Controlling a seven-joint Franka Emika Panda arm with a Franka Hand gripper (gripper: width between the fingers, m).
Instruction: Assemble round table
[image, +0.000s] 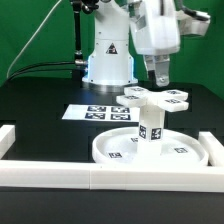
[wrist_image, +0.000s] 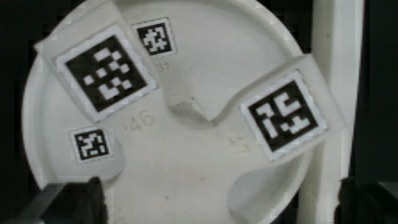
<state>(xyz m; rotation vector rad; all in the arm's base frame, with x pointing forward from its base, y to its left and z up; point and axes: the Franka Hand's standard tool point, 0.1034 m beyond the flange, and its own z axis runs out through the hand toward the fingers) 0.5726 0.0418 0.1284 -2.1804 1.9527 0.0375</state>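
A: What do you see on the black table (image: 40, 110)?

B: I see the round disc (image: 115, 152) by the white rail (image: 60, 178), leg (image: 151, 126) and cross piece (image: 152, 98) standing on it. Green wall (image: 35, 30) behind.

A: The gripper (image: 160, 76)?

B: I can't tell if it's spread.

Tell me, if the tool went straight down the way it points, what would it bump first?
Probably the white plastic cross-shaped piece on the short tagged cylinder leg. The tool hangs just above it, fingers down, though depth is unclear. Below lies the large white rimmed disc.

White arm (image: 108, 45) with black cables; grey-white hand (image: 158, 72).
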